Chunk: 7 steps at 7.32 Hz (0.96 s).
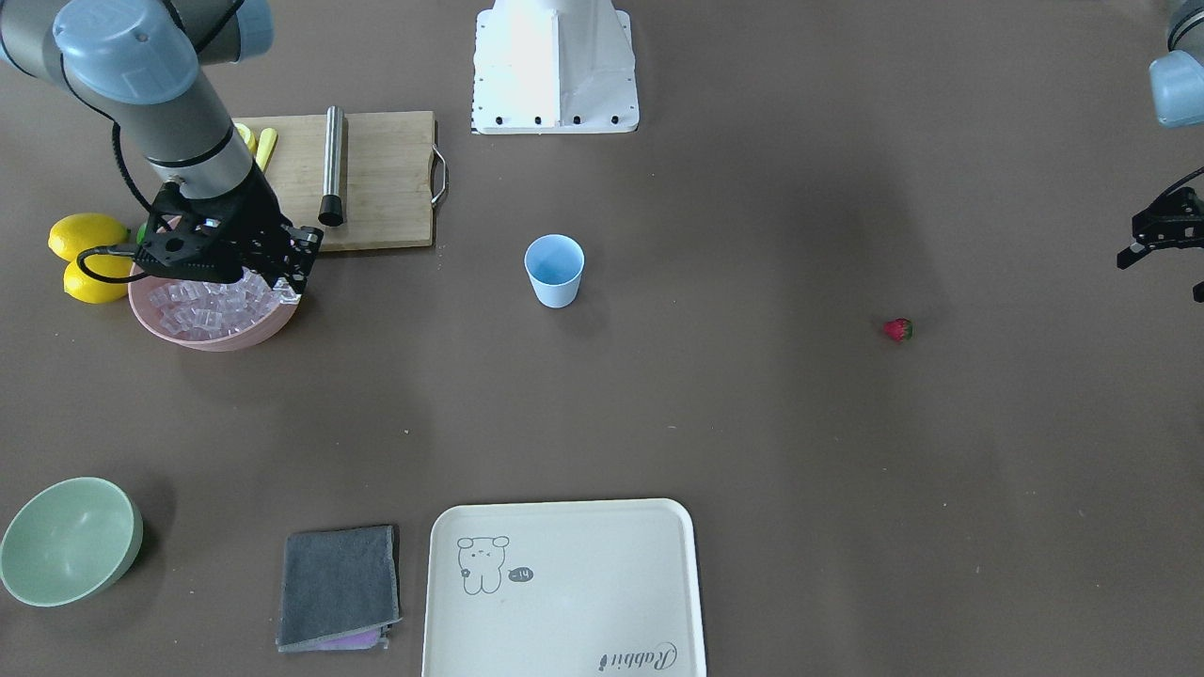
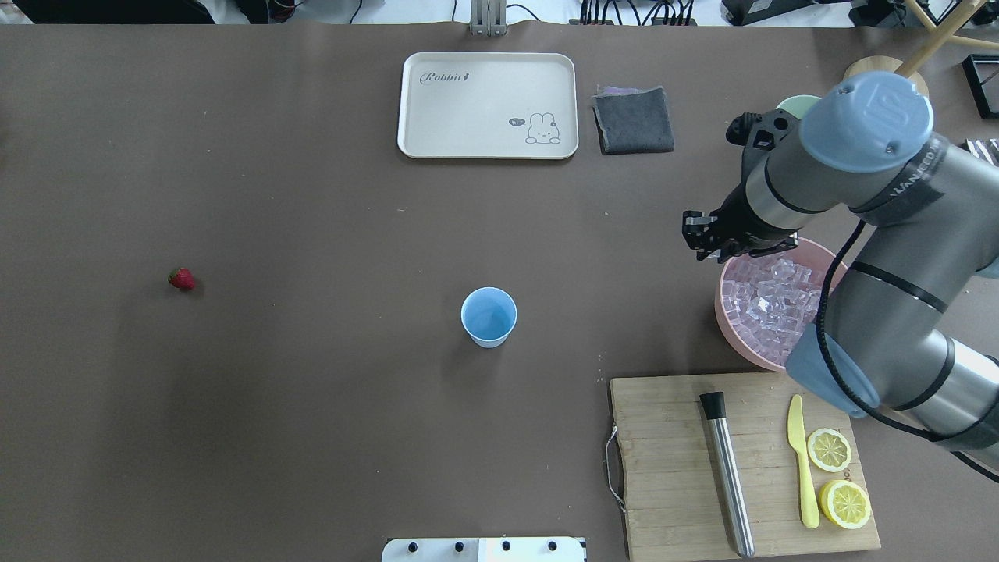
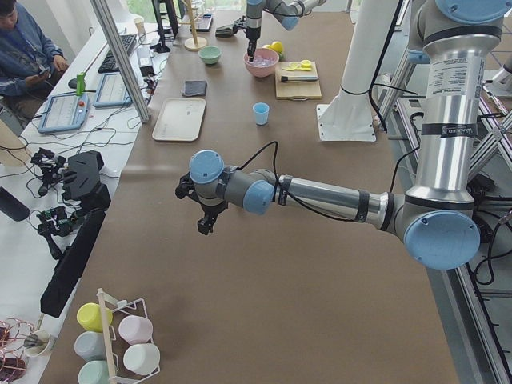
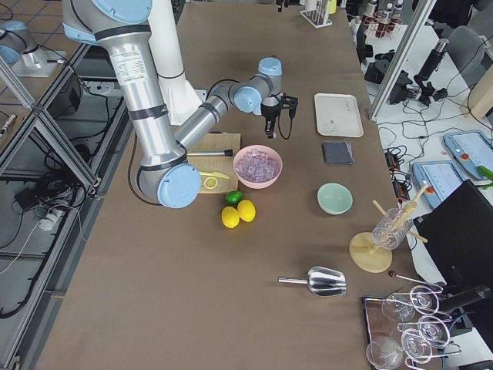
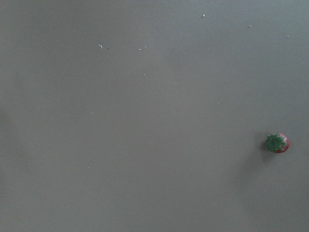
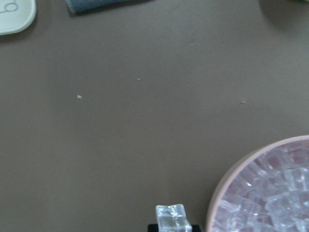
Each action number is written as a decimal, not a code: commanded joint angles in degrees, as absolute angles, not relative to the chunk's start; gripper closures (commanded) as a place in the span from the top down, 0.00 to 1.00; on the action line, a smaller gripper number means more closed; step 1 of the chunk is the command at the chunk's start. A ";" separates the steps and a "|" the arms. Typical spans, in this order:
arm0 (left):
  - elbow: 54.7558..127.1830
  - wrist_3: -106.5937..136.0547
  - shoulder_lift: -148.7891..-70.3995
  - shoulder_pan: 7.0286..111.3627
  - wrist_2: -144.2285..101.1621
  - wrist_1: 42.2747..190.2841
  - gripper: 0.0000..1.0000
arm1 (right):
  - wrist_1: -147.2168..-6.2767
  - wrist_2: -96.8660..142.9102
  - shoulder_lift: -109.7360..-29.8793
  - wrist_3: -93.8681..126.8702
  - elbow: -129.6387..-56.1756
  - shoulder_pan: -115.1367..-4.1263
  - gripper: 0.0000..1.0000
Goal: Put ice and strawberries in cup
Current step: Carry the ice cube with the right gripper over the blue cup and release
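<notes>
Ice cube (image 6: 170,217) sits clamped in my right hand (image 2: 705,236), just outside the pink bowl (image 2: 721,311) of ice (image 2: 769,300). The cup (image 2: 488,316) stands mid-desk (image 2: 312,390), the strawberry (image 2: 181,279) well apart. My left hand (image 1: 1162,235) is open.

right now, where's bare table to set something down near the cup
Widest bare stretch: between the strawberry and the cup. Also bare between the cup and the tray. Crowded on the robot's right: pink bowl of ice and cutting board, close together.
</notes>
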State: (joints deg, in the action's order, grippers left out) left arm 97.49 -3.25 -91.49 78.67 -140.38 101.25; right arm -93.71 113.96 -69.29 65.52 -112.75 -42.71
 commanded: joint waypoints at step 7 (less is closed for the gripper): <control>97.30 -3.25 -91.58 77.70 -140.45 101.51 0.98 | -94.66 99.67 -47.29 71.98 -102.75 -25.67 0.00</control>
